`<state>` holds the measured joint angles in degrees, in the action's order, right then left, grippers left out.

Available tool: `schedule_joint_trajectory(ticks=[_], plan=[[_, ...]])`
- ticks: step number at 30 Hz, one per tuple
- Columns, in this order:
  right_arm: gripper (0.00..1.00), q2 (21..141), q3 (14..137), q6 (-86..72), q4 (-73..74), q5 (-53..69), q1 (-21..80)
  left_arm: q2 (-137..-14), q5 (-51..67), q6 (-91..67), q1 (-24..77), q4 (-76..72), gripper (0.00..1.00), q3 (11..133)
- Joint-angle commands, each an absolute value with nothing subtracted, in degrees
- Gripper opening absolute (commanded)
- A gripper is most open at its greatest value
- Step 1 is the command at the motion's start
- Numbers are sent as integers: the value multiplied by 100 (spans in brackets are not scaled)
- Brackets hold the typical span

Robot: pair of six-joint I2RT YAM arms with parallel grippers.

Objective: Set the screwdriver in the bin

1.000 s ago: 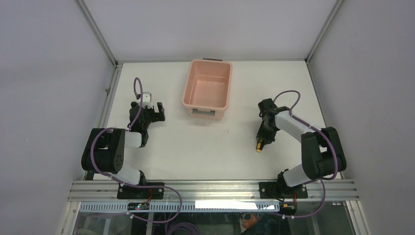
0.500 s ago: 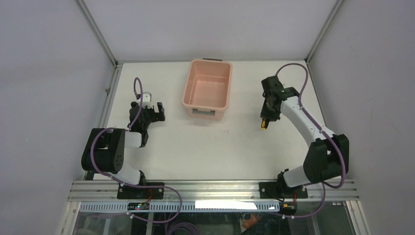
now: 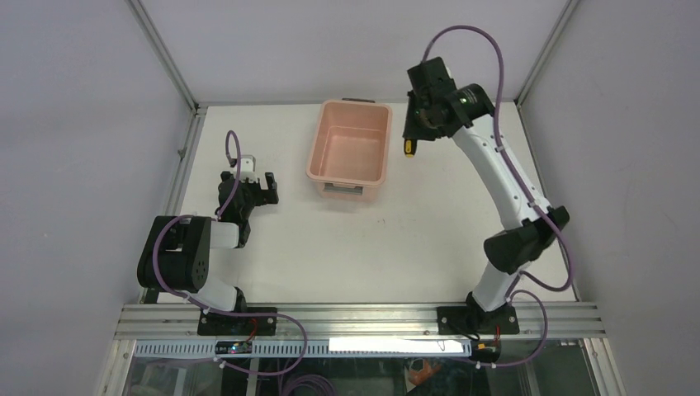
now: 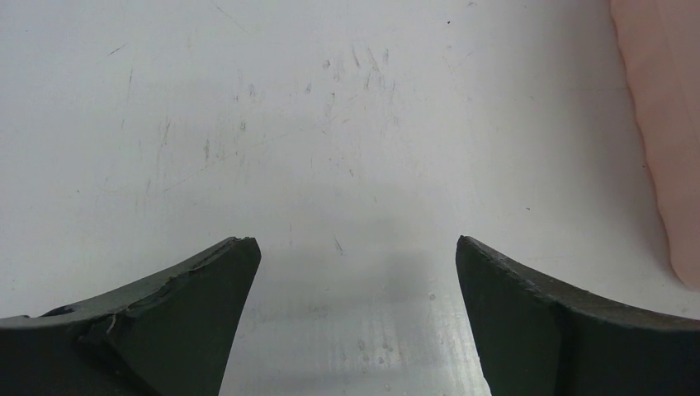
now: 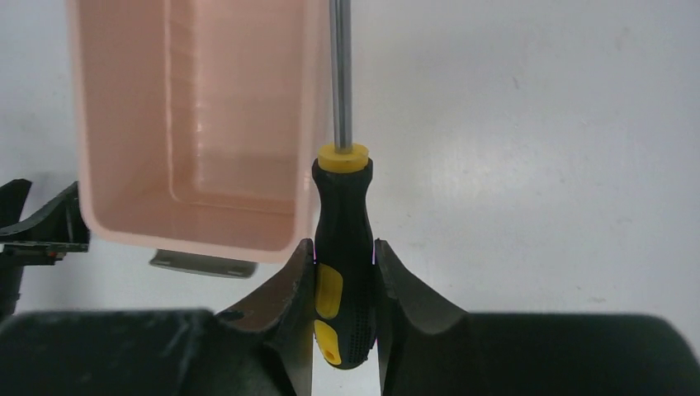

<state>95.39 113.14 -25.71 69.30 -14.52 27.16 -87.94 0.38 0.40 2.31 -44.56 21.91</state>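
Bright even light, sharp focus; soft shadow (faint) beneath left claw [image 4: 355, 243].

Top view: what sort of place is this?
Probably a robotics lab test cell: two black-and-white robot arms bolted to an aluminium rail, a white table walled by plain grey panels, and a pale pink plastic bin.

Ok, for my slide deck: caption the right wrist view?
Right gripper holds the screwdriver, its shaft alongside the pink bin.

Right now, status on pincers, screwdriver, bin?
Right pincer shut on screwdriver, aloft just right of bin, not yet over it. Left pincer open, empty. Path to bin clear.
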Motion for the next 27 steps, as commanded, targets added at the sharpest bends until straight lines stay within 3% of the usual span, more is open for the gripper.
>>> schedule_joint_trajectory(ticks=[1,8,24,27], plan=[[0,10602,12692,-2362,7206,-1132,3130,-8632,72,-53,272,-4605,99,2197],[0,12167,14228,-2355,6995,-894,3420,-8633,81,-53,274,-4605,99,2197],[0,13994,13392,-2286,5608,-931,3557,-8638,79,-53,273,-4605,99,2197],[9,14163,13419,-2233,5662,-946,3557,-8634,77,-53,277,-4605,99,2197]])
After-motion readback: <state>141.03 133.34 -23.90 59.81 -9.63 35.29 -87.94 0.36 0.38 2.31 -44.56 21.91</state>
